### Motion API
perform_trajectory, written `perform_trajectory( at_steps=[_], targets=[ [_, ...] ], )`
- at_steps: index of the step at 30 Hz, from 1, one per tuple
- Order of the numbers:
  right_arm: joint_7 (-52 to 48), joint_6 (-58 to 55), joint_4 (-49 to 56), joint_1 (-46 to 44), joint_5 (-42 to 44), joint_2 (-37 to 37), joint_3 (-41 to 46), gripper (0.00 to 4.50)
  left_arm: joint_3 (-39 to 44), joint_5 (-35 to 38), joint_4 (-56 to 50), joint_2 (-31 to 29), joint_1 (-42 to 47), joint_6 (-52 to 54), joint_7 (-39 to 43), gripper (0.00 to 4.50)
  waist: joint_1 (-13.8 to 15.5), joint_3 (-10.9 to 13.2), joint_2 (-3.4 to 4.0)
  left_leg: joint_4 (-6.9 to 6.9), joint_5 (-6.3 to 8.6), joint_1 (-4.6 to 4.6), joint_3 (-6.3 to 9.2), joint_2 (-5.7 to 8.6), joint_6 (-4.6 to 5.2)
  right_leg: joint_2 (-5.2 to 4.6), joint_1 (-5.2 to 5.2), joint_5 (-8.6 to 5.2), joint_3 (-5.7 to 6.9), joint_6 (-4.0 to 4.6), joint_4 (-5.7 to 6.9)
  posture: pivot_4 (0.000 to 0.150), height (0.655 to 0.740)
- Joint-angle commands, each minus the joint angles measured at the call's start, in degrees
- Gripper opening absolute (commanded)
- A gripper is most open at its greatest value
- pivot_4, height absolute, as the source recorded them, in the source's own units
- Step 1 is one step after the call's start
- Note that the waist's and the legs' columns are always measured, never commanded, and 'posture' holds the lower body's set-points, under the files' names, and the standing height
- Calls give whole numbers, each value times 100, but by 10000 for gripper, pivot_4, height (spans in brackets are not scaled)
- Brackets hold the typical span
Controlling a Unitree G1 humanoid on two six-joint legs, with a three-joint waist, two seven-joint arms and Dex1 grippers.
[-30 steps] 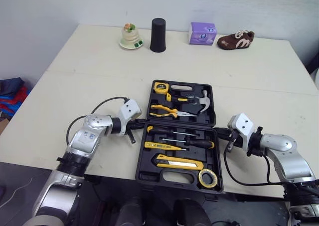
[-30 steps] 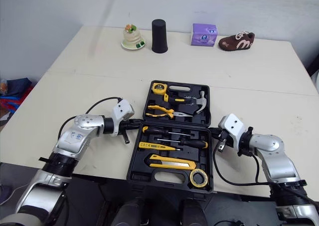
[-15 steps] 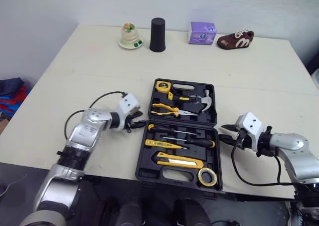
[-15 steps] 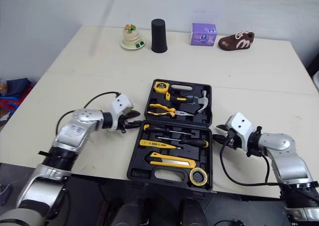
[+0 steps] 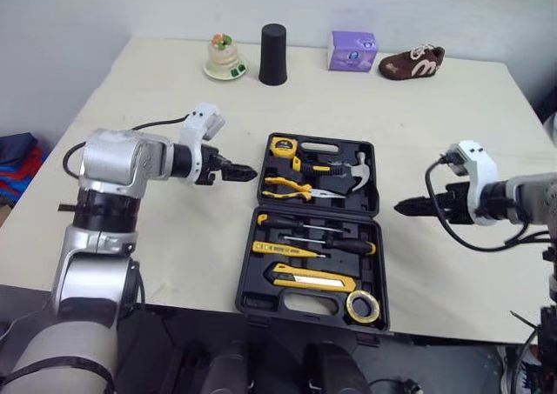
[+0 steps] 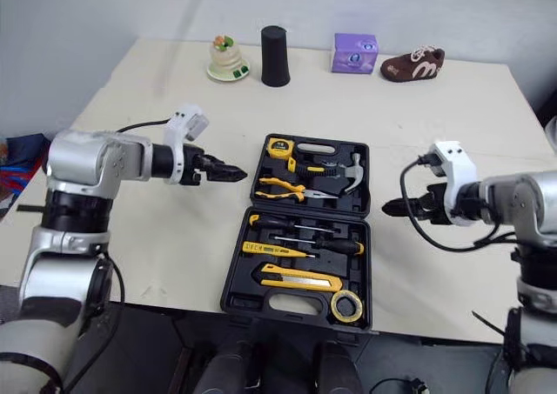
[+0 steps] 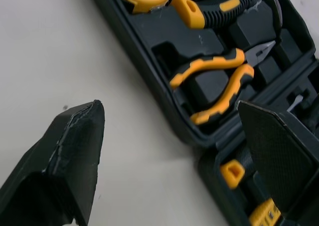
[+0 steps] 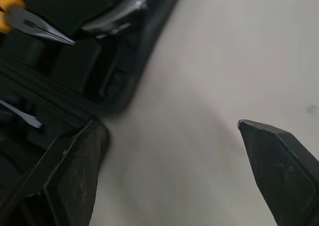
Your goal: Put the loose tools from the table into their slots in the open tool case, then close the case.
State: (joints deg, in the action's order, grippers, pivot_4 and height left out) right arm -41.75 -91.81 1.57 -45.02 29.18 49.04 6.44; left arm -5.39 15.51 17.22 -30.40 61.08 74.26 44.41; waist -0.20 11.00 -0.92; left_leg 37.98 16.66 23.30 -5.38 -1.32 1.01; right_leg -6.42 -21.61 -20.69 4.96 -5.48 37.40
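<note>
Now the left hand (image 5: 242,175) and right hand (image 5: 407,208) have lifted clear, both spread and empty. The open black plastic tool case (image 5: 252,303) lies between them on the bench (image 5: 174,90), its tools slotted, so closing it is likely next.

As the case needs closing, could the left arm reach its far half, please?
Probably yes: the open left pincer hangs just beside the far half of the tool case, with only bare table between them.

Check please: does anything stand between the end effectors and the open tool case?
Nothing visible does. Only bare table separates the left end effector from the left edge of the tool case, and the right end effector from its right edge. Both are open and empty.
</note>
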Motion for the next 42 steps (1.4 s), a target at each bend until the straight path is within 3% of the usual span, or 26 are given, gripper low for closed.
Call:
perform_trajectory(
  at_steps=[1, 13, 31, 32, 34, 41, 42],
  targets=[
    [426, -69, -200, -334, 163, -90, -115, 44227, -135, -115, 432, 139, 268, -245, -172, 44259, 6, 0, 0, -1, -1, 1, 0, 0, -2, 0, -2, 0, 2, 0, 1, 1500, 7341],
    [1333, -69, -362, -456, 144, -705, -137, 44227, -251, -378, 1510, 566, 551, -967, -618, 44259, 8, 0, 0, 1, -4, 2, -6, 2, -1, -1, -6, 0, -3, 0, 4, 1500, 7341],
    [1881, 14, -1028, -589, -369, -1186, -125, 44227, -746, -713, 1797, 707, 537, -1238, -473, 44259, 1, 0, 0, 4, -5, 1, -12, 3, -2, 1, -10, 0, -8, 0, 13, 1500, 7341],
    [1873, 49, -1063, -593, -385, -1193, -157, 41944, -771, -731, 1790, 709, 524, -1261, -438, 44768, 1, 0, 0, 5, -5, 1, -13, 3, -1, 1, -10, 0, -8, 0, 14, 1500, 7341],
    [1907, 55, -1217, -628, -442, -1265, -125, 36616, -741, -714, 1790, 736, 503, -1261, -387, 39103, 0, 0, 0, 5, -5, 0, -13, 3, -2, 1, -10, 0, -9, 0, 15, 1500, 7341],
    [2214, 44, -1622, -727, -610, -1692, 398, 1338, -713, -726, 1670, 928, 439, -1278, -353, 8431, 6, -5, -4, 13, -6, -3, -13, 3, 1, 0, -7, 0, -11, 1, 25, 1500, 7341],
    [2276, 23, -1600, -720, -629, -1758, 505, 0, -648, -723, 1652, 964, 427, -1275, -422, 5854, 5, -7, -8, 13, -7, -9, -12, 3, 1, -1, -2, 0, -12, 1, 26, 1500, 7341]
  ],
)
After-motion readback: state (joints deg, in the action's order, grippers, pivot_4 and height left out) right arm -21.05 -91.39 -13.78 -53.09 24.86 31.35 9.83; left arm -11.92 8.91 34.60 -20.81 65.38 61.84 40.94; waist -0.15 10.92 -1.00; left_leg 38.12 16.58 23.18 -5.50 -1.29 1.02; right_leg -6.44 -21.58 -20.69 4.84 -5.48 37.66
